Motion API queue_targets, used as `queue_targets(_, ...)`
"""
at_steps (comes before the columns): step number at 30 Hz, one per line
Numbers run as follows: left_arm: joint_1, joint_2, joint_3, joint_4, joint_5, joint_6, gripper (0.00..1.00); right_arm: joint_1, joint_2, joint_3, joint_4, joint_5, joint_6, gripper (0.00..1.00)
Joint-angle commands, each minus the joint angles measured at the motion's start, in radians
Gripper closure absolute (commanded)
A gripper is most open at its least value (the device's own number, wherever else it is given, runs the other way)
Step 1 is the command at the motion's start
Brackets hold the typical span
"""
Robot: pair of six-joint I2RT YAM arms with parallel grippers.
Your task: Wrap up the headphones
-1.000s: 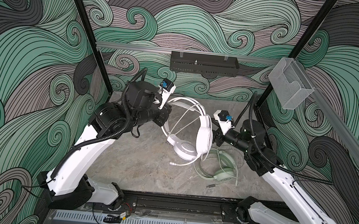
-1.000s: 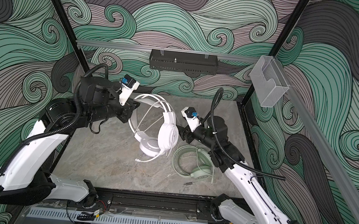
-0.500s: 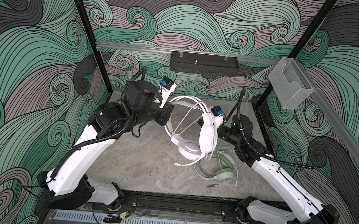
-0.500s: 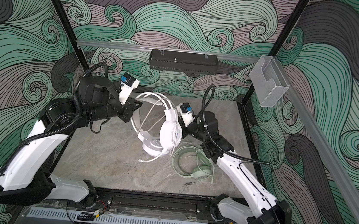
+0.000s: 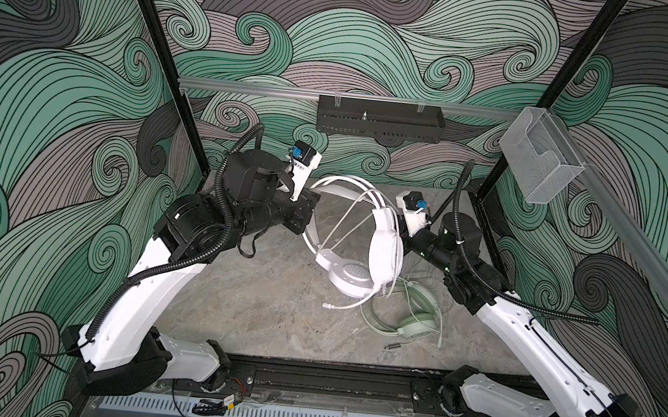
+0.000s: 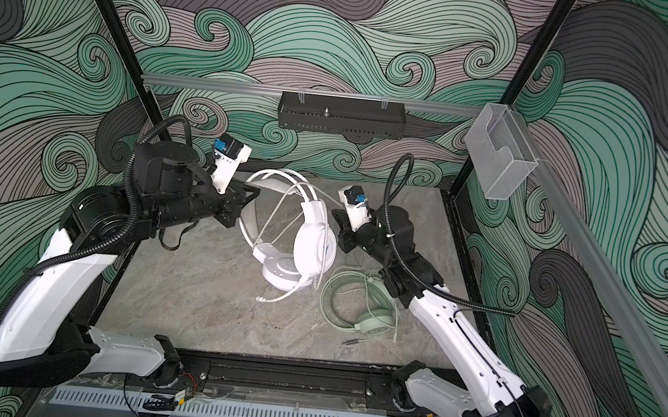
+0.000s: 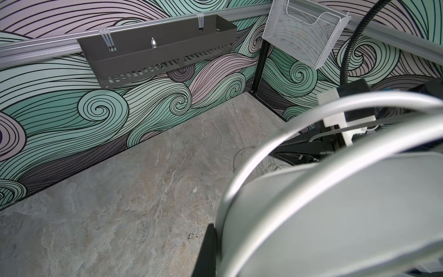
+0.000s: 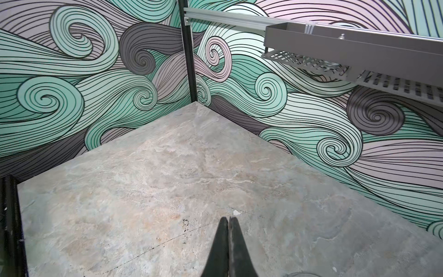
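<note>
Top views: left gripper (image 5: pixel 311 205) clamped on headband (image 5: pixel 343 181) of white headset (image 5: pixel 383 247) at table (image 5: pixel 253 293) centre, with mint headset (image 5: pixel 417 322) flat just beside it. Left wrist view: headband close and blurred. Right wrist view: right gripper (image 8: pixel 229 239) fully closed, nothing visible between its fingers.

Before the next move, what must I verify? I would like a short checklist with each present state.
1. Hold of the left gripper on the white headset: ok, shut on its headband.
2. The right gripper shut: ok.
3. Anything held in it: cannot tell.
4. The white cable crosses the headband: ok.
5. The green headset wrapped: not ok, green cable loose on the table.
</note>
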Motion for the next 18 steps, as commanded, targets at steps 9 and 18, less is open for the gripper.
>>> queue_targets(9,0.016,-0.108,-0.09,0.173,0.04,-0.056,1.0,-0.062,-0.008,0.06,-0.022,0.073,0.098,1.0)
queue_targets(18,0.021,-0.136,-0.123,0.199,0.066,-0.067,1.0,-0.111,-0.012,0.051,-0.009,0.066,0.172,1.0)
